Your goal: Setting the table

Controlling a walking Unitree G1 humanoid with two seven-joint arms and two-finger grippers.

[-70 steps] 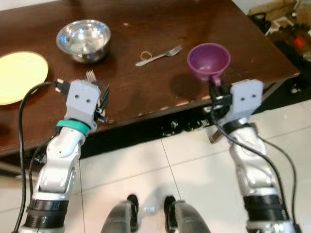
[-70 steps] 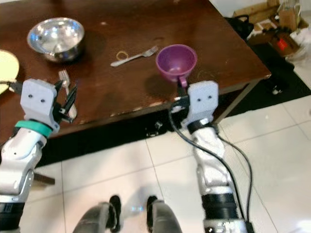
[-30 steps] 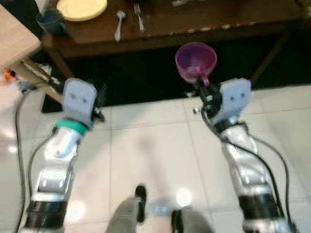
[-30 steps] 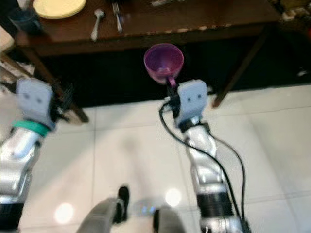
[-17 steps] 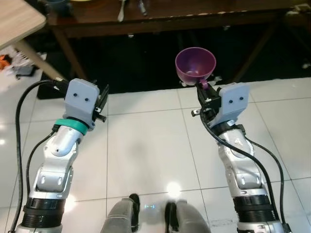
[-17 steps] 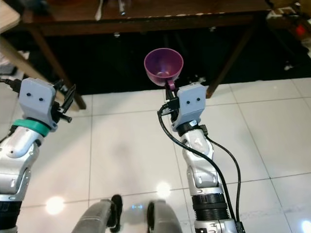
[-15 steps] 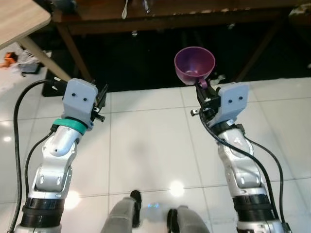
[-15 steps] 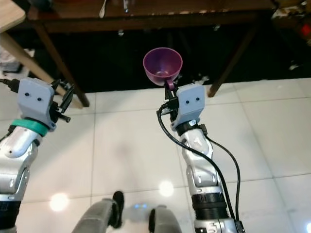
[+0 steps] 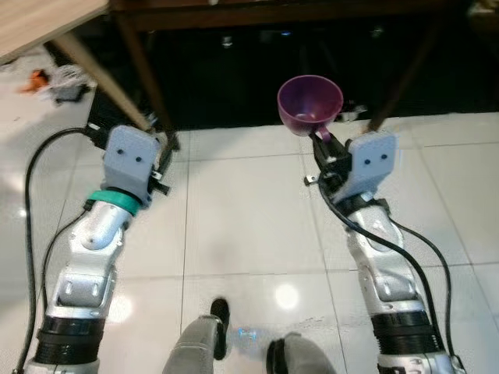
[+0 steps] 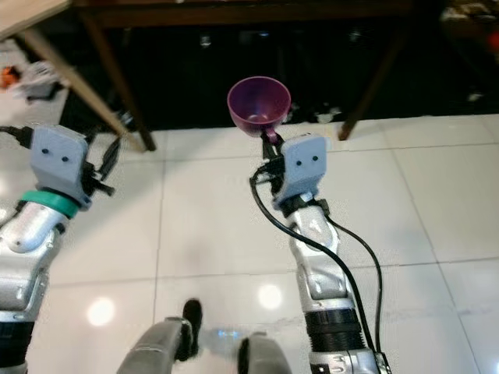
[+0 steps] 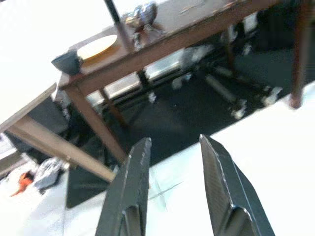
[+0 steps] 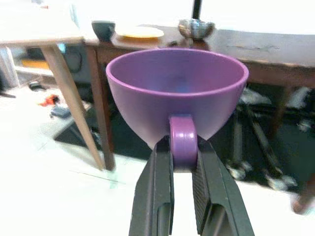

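Observation:
A purple cup (image 9: 309, 104) hangs upright over the white tiled floor, in front of the dark wooden table (image 11: 162, 44). My right gripper (image 12: 183, 147) is shut on the cup's handle, with the bowl of the cup (image 12: 177, 93) just beyond its fingers. My left gripper (image 11: 174, 143) is open with nothing between its fingers, held over the floor near the leg of a light wooden table (image 9: 39, 23). On the dark table stand a yellow plate (image 11: 97, 46), a dark blue cup (image 11: 66, 62) and a steel bowl (image 12: 196, 27).
Table legs (image 9: 144, 66) and a dark mat (image 11: 162, 123) lie just ahead under the dark table. Small clutter (image 9: 58, 78) sits on the floor at the left. White tiles spread around my feet (image 9: 218, 319).
The whole view has shifted: I have backed away from the dark table, and its top has slid out of the eye views. The purple cup stays in my right gripper; the left stays open.

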